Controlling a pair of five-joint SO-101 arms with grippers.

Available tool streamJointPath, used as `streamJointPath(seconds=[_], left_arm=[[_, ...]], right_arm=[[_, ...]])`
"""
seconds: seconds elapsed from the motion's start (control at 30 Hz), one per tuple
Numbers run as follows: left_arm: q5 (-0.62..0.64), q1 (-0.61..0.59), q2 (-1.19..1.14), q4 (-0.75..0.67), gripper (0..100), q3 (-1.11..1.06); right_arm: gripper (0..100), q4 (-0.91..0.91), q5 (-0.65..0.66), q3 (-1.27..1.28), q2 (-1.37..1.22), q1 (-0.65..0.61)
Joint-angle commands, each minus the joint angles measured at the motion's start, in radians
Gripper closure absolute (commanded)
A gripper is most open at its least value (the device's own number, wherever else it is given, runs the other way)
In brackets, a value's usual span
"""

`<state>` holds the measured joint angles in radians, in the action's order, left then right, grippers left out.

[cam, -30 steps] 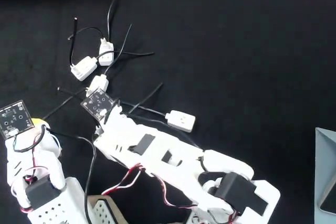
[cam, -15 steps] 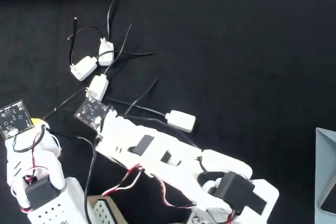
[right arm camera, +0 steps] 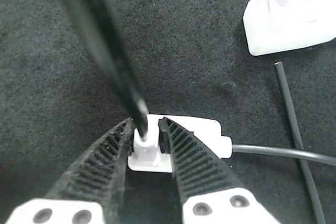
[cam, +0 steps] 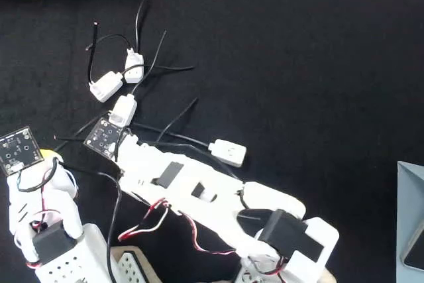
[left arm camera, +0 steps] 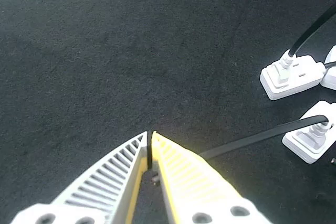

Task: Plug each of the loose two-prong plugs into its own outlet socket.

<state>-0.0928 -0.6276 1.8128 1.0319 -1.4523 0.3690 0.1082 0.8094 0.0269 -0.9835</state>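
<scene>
Your right gripper point(right arm camera: 146, 124) has its jaws narrow, clamped on the white plug point(right arm camera: 143, 148). The plug stands upright on a white outlet socket point(right arm camera: 197, 132), and its black cord rises between the fingers. I cannot tell how deep the prongs sit. Just beside that socket lies a loose cable end point(right arm camera: 294, 124), not touching it.

In the high view on the black table point(cam: 318, 64), that outlet socket point(cam: 123, 108) sits at the tip of your right arm point(cam: 199, 190), left of centre. From it, a second outlet point(cam: 106, 87) lies near at 11 o'clock and a third outlet point(cam: 134, 66) at 12 o'clock, both with cords attached. A fourth outlet point(cam: 227, 152) lies well apart at 4 o'clock, close to the right arm.

Your left gripper point(left arm camera: 150, 136) is at 8 o'clock from the held socket, low over bare table. Its jaws are pressed nearly together with only a thin slit. A black cable point(left arm camera: 252, 140) runs out from beside the yellow finger; I cannot tell if it is pinched.
</scene>
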Motion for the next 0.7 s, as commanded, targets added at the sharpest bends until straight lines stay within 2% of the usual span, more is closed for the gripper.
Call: streamJointPath(seconds=[0.0,0.1,0.2,0.4,0.67], left_arm=[[0.008,-0.010,0.005,0.002,97,0.005],[0.008,-0.010,0.005,0.002,97,0.005],[0.008,-0.010,0.005,0.002,97,0.005],[0.008,-0.010,0.005,0.002,97,0.005],[0.008,-0.010,0.005,0.000,97,0.005]], right_arm=[[98.2,0.023,0.008,-0.010,-0.019,0.000],[94.6,0.028,0.005,-0.004,0.030,0.000],[89.8,0.121,0.002,-0.007,0.107,0.000],[89.8,0.186,-0.064,-0.002,0.220,0.000],[90.0,0.178,-0.069,-0.004,0.219,-0.003]])
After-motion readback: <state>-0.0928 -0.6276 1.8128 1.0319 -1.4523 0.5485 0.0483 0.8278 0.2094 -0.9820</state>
